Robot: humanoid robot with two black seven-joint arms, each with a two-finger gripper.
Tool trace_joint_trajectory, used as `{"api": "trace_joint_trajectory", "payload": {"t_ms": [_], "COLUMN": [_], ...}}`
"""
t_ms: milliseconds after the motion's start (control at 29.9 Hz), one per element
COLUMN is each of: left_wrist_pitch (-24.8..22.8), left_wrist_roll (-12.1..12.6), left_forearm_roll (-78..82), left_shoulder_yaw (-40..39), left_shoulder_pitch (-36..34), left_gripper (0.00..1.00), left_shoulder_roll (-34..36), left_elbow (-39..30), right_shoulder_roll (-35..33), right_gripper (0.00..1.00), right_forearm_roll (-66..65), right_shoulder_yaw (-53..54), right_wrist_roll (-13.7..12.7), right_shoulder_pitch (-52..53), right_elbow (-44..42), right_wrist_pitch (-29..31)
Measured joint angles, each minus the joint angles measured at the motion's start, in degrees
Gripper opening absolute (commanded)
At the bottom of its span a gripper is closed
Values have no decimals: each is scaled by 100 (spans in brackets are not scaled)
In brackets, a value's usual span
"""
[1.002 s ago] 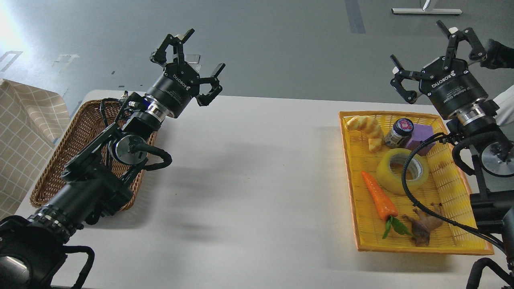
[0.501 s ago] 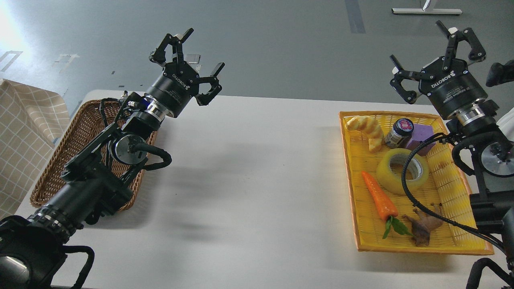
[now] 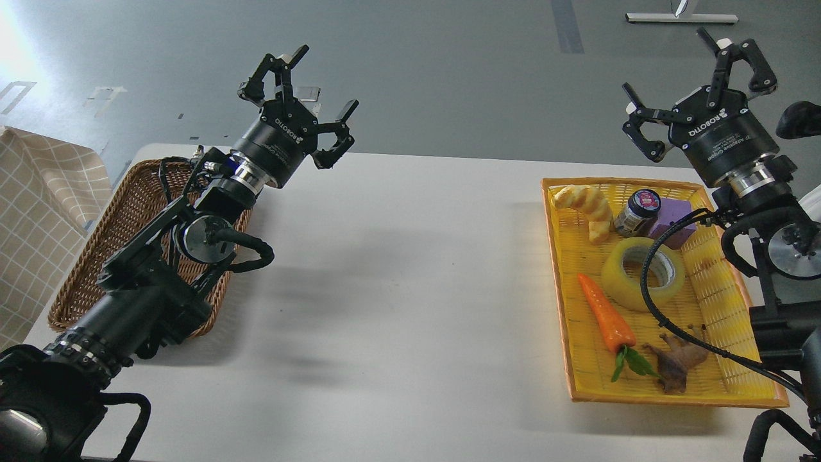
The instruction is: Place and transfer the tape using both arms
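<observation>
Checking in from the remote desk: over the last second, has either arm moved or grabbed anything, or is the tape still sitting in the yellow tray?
The right claw has stayed at the same height, open and empty. A dark object at the right edge is still beside it. Nothing was taken hold of or let go. The left claw stays open beyond and to the right of the wicker basket, and the tape lies untouched in the yellow tray.

Both arms raised over the table, tape lying in the yellow tray.

The left gripper (image 3: pixel 300 106) is raised with fingers spread, beyond and to the right of a brown wicker basket (image 3: pixel 128 212); the right gripper (image 3: pixel 696 80) is likewise spread wide above the far right corner of the yellow tray (image 3: pixel 667 394). In the tray, the tape (image 3: pixel 632 276) lies flat between a carrot (image 3: pixel 606 314), a small jar (image 3: pixel 638 212) and a purple block (image 3: pixel 673 215), with a black cable (image 3: pixel 651 301) crossing over it.
</observation>
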Motion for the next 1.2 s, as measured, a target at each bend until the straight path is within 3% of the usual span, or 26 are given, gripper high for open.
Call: {"api": "trace_joint_trajectory", "payload": {"t_ms": [1203], "left_wrist_pitch": [0], "left_wrist_roll": [9], "left_forearm_roll": [17], "left_shoulder_yaw": [5], "left_shoulder_pitch": [-10], "left_gripper": [100], "left_shoulder_roll": [-118], "left_elbow": [0], "right_shoulder_roll": [-28], "right_gripper": [100], "right_forearm_roll": [-61], "right_shoulder_yaw": [-69], "right_wrist_roll": [0], "right_shoulder_pitch": [-59], "right_elbow": [28], "right_wrist_pitch": [0]}}
